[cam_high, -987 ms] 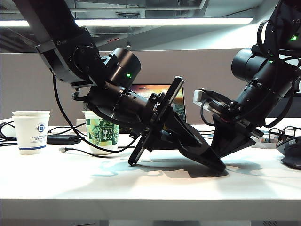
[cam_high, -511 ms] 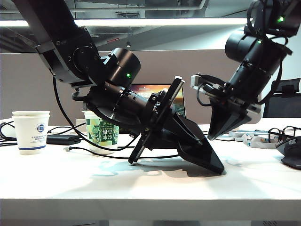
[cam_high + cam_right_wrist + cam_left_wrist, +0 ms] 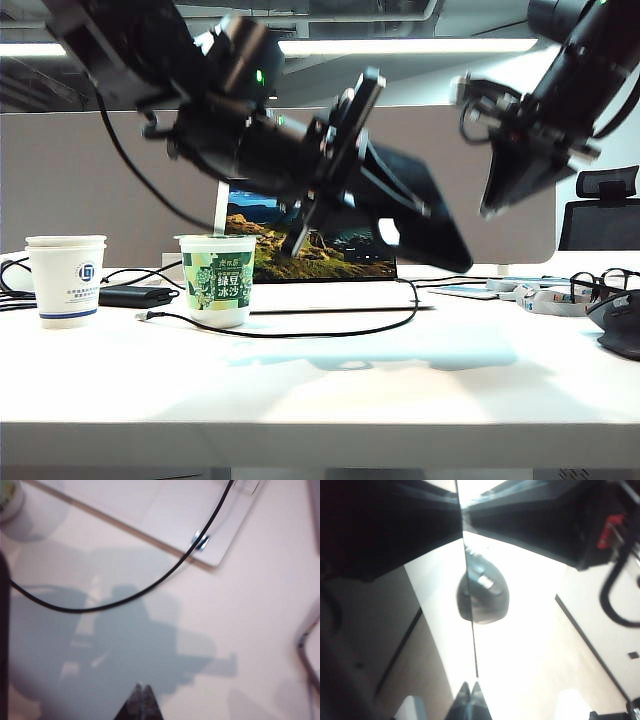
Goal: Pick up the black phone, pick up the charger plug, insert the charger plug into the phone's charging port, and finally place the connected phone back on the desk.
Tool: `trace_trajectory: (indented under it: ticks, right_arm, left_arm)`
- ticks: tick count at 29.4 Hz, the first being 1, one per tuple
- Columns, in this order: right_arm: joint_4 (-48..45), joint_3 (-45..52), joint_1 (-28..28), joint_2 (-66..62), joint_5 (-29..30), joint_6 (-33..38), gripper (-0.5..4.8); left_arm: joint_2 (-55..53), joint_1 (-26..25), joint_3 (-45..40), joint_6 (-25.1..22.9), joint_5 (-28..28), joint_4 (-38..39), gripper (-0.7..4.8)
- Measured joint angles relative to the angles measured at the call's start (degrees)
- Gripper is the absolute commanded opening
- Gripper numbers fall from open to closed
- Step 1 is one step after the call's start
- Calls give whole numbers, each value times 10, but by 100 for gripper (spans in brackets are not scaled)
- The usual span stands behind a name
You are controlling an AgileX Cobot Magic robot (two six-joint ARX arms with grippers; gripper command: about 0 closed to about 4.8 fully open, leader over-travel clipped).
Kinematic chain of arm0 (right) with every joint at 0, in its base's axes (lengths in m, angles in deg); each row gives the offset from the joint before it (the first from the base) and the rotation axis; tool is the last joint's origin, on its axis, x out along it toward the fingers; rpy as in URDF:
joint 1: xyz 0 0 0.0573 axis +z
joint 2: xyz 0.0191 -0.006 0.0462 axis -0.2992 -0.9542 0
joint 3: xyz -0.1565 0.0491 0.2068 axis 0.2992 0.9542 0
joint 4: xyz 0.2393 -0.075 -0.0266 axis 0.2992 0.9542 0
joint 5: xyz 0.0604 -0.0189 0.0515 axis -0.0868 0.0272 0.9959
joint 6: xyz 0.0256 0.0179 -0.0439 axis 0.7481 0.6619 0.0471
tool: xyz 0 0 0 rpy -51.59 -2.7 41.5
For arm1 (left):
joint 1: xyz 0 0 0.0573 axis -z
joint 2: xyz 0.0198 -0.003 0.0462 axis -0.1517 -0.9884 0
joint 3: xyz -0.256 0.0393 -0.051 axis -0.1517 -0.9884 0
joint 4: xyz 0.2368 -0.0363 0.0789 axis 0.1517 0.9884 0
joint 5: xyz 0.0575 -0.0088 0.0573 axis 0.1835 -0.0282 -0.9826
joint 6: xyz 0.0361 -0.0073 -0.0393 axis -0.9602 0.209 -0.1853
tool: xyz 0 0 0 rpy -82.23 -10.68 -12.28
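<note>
Currently clamping left gripper (image 3: 468, 698) fingers on the black phone (image 3: 440, 630), edge-on, high over the tabletop (image 3: 400, 380) centre. Hanging right gripper (image 3: 141, 696) up at the right, fingers clenched on nothing. Probably reading that small tip as the charger plug (image 3: 133, 317), lying at left by the green cup (image 3: 217, 280), well apart from both grippers. Risking phone slipping or twisting in a tip-only pinch; risking a missed plug grab unless the right fingers open first. Not showing the charging port anywhere; blurring phone into fingers in exterior view.
</note>
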Motion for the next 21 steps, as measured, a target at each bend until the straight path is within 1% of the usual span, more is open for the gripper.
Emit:
trace_trajectory:
  ticks: [6,8,12,15,21]
  right_arm:
    - [0,0,-6,56,0,0,-1]
    - [0,0,-6,78,0,0,-1]
    - [0,0,-6,116,1,-11,-1]
    - [0,0,-6,142,1,-21,-1]
    - [0,0,-6,193,2,-25,-1]
  left_arm:
    - [42,5,0,-42,0,6,-6]
    - [58,5,0,-65,0,15,-6]
    - [96,6,0,-132,-10,24,-6]
    - [118,6,0,-167,-22,33,-6]
    - [156,6,0,-233,-24,41,-6]
